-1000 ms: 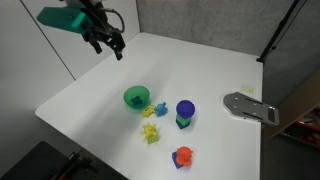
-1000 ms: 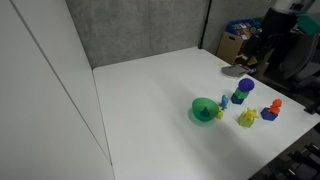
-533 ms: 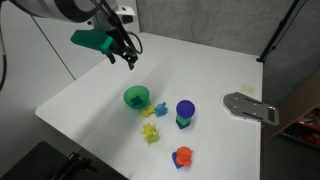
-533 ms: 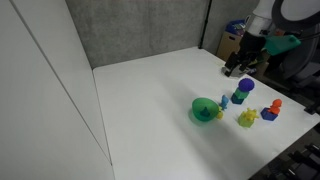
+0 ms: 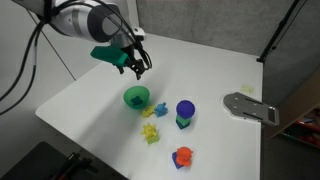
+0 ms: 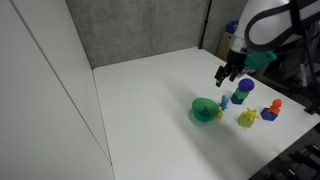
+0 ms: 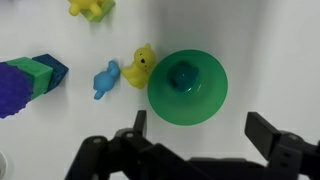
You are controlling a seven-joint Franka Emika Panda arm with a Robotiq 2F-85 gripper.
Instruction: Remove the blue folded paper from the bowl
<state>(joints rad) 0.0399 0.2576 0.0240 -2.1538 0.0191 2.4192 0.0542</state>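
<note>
The green bowl (image 7: pixel 207 100) sits on the white table, seen in both exterior views (image 5: pixel 130 98) (image 6: pixel 198 112). A small blue-teal folded piece (image 7: pixel 183 76) lies inside it. A small light-blue toy animal (image 7: pixel 106 79) lies outside the bowl, beside a yellow figure (image 7: pixel 140 68). My gripper (image 7: pixel 199 125) is open and empty. It hovers above the table, much higher than the bowl's rim (image 5: pixel 137 67) (image 6: pixel 226 76), touching nothing.
A dark-blue round-topped object with a green base (image 5: pixel 185 111) (image 6: pixel 244 90) stands close to the bowl. Another yellow toy figure (image 5: pixel 151 132) and an orange one (image 5: pixel 182 156) lie nearby. A grey metal piece (image 5: pixel 250 106) lies at the table's far side.
The arm has swung in from the table's edge toward the bowl and come lower. The gripper has stayed open. The objects have not moved.
</note>
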